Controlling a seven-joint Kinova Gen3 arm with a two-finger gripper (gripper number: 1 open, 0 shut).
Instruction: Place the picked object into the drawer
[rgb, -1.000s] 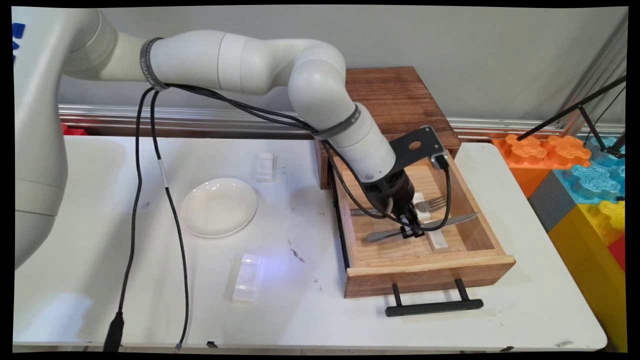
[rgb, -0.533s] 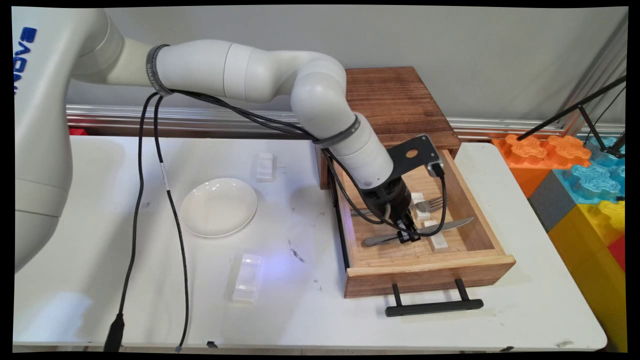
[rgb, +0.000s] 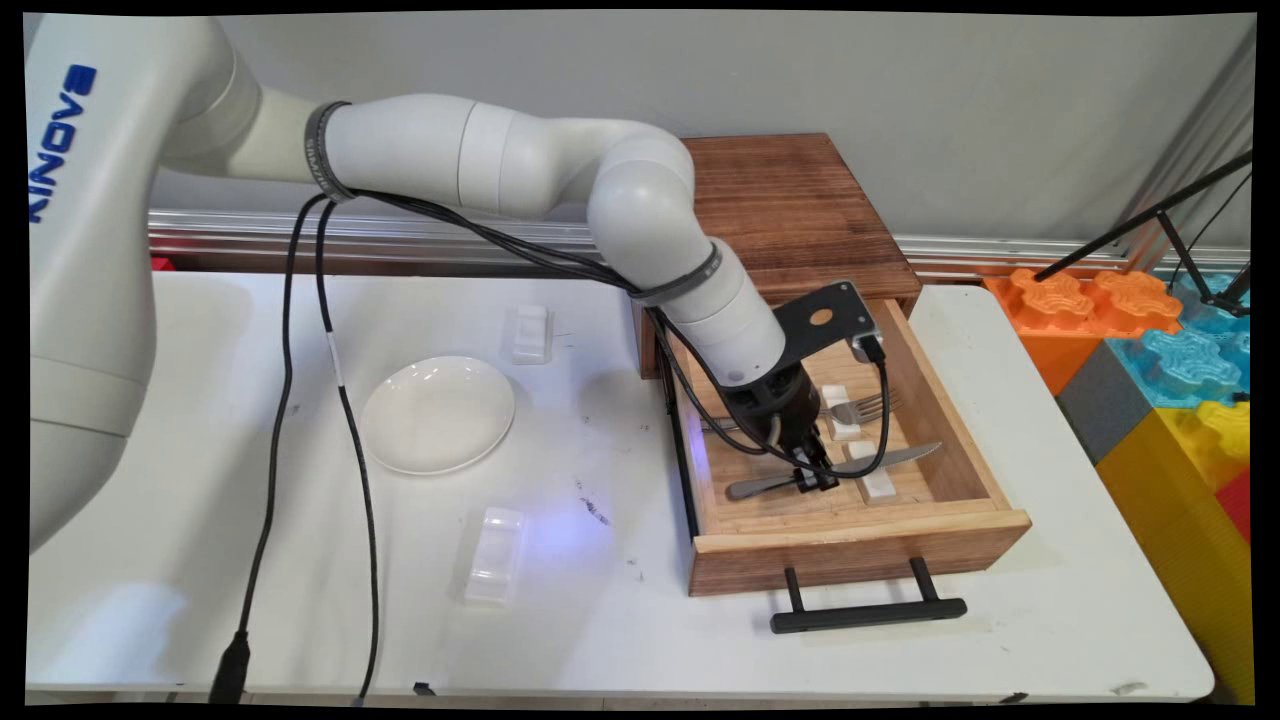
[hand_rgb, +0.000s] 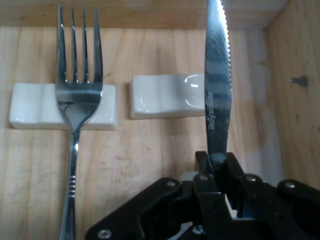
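Firmly clamped in the gripper (hand_rgb: 218, 172) near where blade meets handle, over a white rest (hand_rgb: 167, 96) toward the wooden drawer's (rgb: 985, 525) right wall: serrated table knife (hand_rgb: 218, 90), likely stiff, slick, light, beside a fork (hand_rgb: 77, 95).

A serrated steel knife (hand_rgb: 218, 95) is clamped by its handle in the gripper (hand_rgb: 218, 170), its blade held above a white rest (hand_rgb: 167, 96) in the open wooden drawer (rgb: 985, 470), beside a fork (hand_rgb: 77, 100).
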